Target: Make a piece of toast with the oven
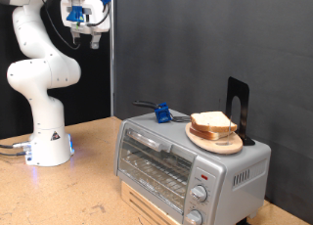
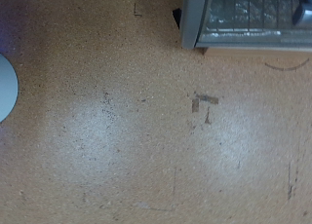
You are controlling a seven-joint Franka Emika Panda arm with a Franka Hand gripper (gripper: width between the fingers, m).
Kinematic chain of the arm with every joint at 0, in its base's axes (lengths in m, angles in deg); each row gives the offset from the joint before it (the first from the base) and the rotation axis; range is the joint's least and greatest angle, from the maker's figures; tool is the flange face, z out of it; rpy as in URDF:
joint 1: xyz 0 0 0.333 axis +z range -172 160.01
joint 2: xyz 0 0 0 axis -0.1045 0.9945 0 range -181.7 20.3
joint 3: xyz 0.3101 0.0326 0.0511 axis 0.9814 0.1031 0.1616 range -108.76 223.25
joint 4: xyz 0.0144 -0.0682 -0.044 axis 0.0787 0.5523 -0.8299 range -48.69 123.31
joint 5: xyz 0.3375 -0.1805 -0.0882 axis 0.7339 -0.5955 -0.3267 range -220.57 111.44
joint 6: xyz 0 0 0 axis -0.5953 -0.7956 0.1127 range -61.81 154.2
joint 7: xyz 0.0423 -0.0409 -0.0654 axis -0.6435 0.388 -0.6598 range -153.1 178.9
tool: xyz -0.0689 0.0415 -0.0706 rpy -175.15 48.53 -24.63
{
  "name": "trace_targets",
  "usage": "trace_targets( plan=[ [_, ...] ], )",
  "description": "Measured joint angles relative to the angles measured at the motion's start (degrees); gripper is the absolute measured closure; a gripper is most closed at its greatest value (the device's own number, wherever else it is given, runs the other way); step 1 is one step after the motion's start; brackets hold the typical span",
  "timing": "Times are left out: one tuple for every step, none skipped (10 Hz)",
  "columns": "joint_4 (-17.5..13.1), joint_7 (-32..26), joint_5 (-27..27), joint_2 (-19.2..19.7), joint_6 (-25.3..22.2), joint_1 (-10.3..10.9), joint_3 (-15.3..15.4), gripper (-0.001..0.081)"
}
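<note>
End effector [image 1: 80, 31] raised high, grip state unclear, toast [image 1: 212, 124] atop shut oven [image 1: 186, 166]

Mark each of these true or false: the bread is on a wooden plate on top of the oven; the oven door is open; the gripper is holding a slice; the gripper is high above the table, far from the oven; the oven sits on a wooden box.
1. The bread is on a wooden plate on top of the oven. True.
2. The oven door is open. False: the glass door is shut.
3. The gripper is holding a slice. False: nothing shows between its fingers.
4. The gripper is high above the table, far from the oven. True.
5. The oven sits on a wooden box. True.
</note>
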Motion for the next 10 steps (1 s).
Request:
trace_targets(
  plan=[
    [0.0, -6.1, 0.0, 0.0, 1.4, 1.0, -0.6, -0.0003],
    [-0.2, -12.7, -0.1, 0.1, 3.0, 2.3, -1.5, -0.0003],
    [-0.7, -19.5, -1.0, 0.7, 4.5, 3.5, -2.4, -0.0003],
    [-1.1, -26.3, -2.3, 1.9, 6.7, 4.4, -3.2, -0.0003],
    [-1.4, -32.6, -4.9, 3.7, 9.3, 5.0, -3.7, -0.0003],
    [-2.4, -37.0, -6.7, 5.7, 10.5, 5.7, -3.8, -0.0003],
    [-2.3, -35.0, -5.9, 5.5, 10.3, 5.4, -3.8, -0.0003],
    [-2.2, -36.8, -4.0, 5.4, 9.8, 5.7, -4.3, -0.0003],
    [-2.2, -41.4, -1.7, 5.6, 10.2, 6.7, -5.6, -0.0003],
    [-2.5, -48.2, 0.2, 6.5, 11.3, 8.2, -7.7, -0.0003]
  ],
)
